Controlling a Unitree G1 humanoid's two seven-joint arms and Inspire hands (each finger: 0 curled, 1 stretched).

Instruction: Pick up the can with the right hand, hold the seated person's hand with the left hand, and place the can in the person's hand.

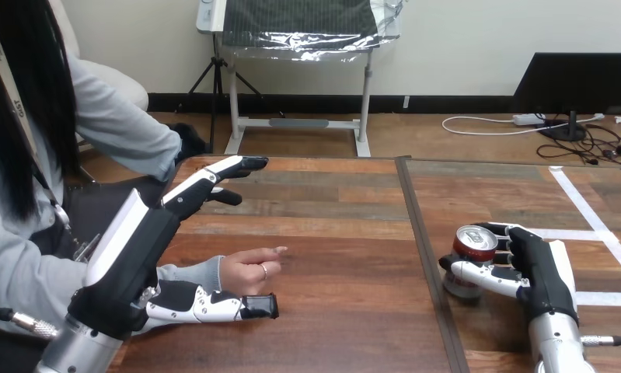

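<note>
At the left, we find the left hand [144, 241] open: fingers straight and raised, thumb stretched out well above the table [338, 233]. The person's hand [249, 270] rests on the wood in the gap between that thumb and those fingers, and nothing is curled round it. From this angle we cannot tell whether the thumb touches the person's sleeve. We judge this spread to be the approach for the hold, meant to steady the receiving hand. Well apart to the right, the right hand [544, 280] is closing round the can [475, 245] — fingers behind, thumb in front — a wrap that suits an upright lift. The can appears to stand on the table, so lift and handover are not yet done.
</note>
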